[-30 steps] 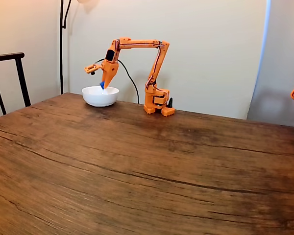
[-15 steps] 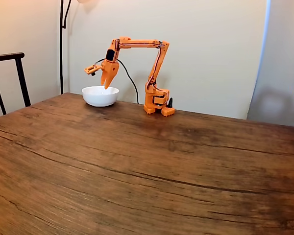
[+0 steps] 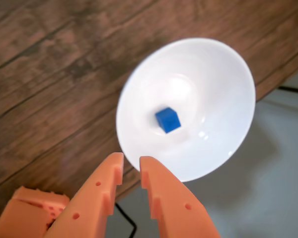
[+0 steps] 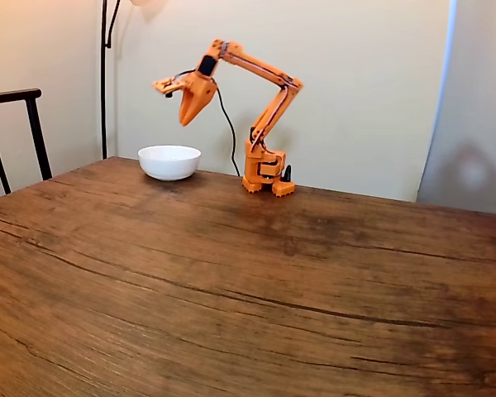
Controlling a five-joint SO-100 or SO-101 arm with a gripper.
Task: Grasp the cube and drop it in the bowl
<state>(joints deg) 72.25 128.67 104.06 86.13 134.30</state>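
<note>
The small blue cube (image 3: 168,119) lies at the bottom of the white bowl (image 3: 213,89), free of the fingers. In the wrist view my orange gripper (image 3: 131,160) hangs above the bowl's near rim, its jaws drawn together to a narrow gap with nothing between them. The fixed view shows the gripper (image 4: 187,122) raised well above the bowl (image 4: 169,161), pointing down and a little to the bowl's right. From that side the bowl's wall hides the cube.
The bowl stands near the far left edge of the wooden table (image 4: 248,273), next to the arm's base (image 4: 264,175). A dark chair (image 4: 16,124) and a lamp pole (image 4: 104,74) stand left of the table. A black cable (image 4: 225,124) hangs behind the arm.
A second ago the cube was in the gripper just over the bowl. The jaws let it go, and the arm has since lifted up and slightly right, jaws drawn together.
</note>
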